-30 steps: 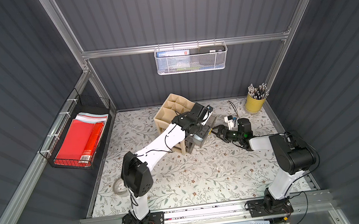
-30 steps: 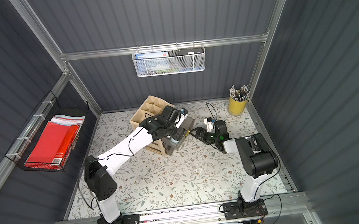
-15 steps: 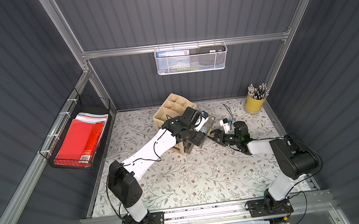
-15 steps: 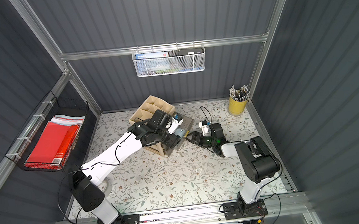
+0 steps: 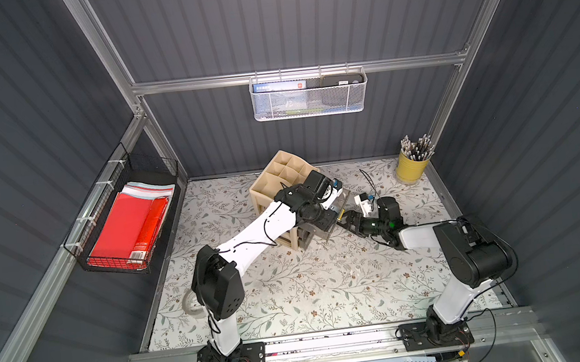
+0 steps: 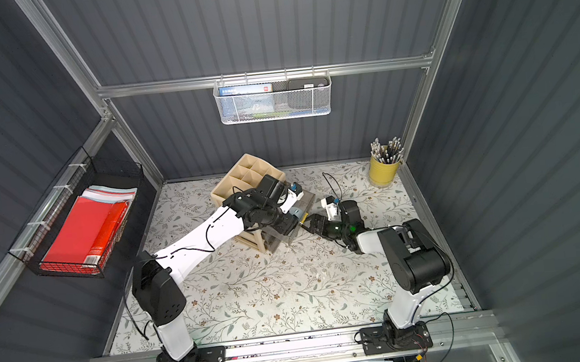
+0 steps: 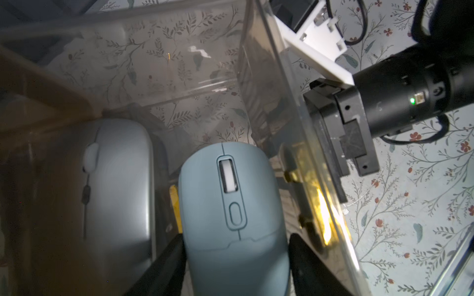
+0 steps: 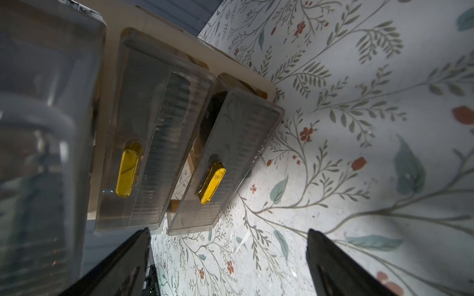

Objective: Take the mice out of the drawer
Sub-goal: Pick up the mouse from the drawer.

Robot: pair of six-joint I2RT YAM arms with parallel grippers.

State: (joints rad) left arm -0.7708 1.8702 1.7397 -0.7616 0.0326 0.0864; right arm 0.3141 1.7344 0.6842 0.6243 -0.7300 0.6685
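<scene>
Grasp step: inside the smoky clear plastic drawer, the left gripper straddled the pale blue oval plastic mouse, clamp unconfirmed; the right gripper stood wide outside it. The next move likely required squeezing, then lifting clear.

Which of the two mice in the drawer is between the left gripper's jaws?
The pale blue mouse: the left gripper straddles it; the silver mouse lies beside, outside the jaws.

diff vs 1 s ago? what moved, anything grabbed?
Left arm swung its elbow out and back; left gripper stayed in the open drawer, fingers flanking the pale blue mouse, grip unconfirmed. Right gripper edged toward the drawer front, still open and empty. Organizer and yellow cup unmoved.
</scene>
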